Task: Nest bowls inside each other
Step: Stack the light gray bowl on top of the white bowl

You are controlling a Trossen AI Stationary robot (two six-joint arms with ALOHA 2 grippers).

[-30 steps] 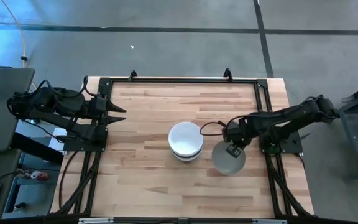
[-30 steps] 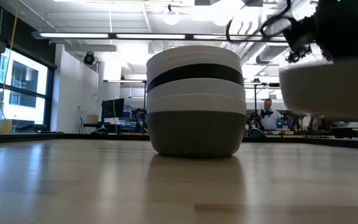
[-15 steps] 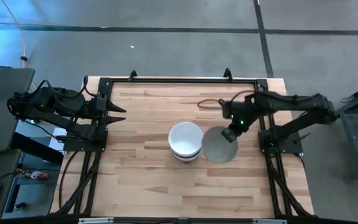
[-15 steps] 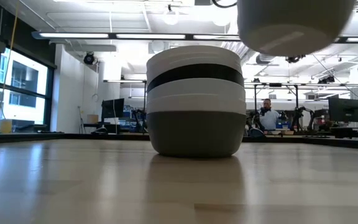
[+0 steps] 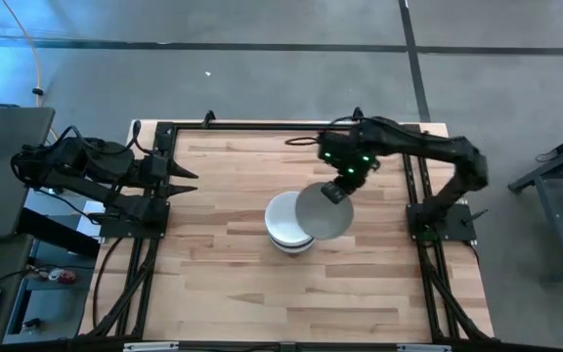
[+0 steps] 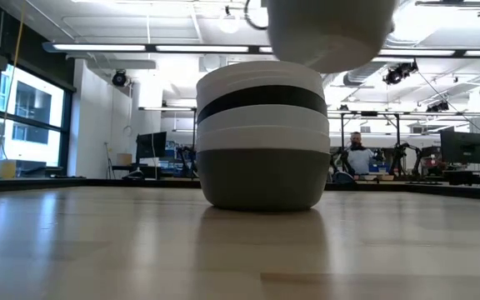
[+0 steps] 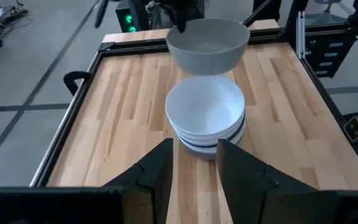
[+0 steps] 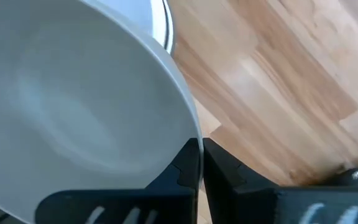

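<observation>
A stack of nested bowls stands on its grey bottom bowl at the table's middle; white bowls and a black one sit inside it, and the top bowl is white. My right gripper is shut on a grey bowl, which hangs in the air above the stack's right side. My left gripper is open and waits at the table's left edge, far from the stack. My right gripper pinches the grey bowl's rim, at the side nearest the table's far right, with one finger inside the bowl and one outside. The fingers come from above, slanting down. The bowl is lifted clear, roughly upright, its mouth facing up.
A black metal frame runs along the table's far, left and right edges. Bare wood lies all round the stack. Beyond the table a person sits among desks and screens.
My right gripper has carried the grey bowl up and toward the table's left, from beside the stack's right to above its right side. The bowl has risen well above the stack's rim. The stack has kept still.
</observation>
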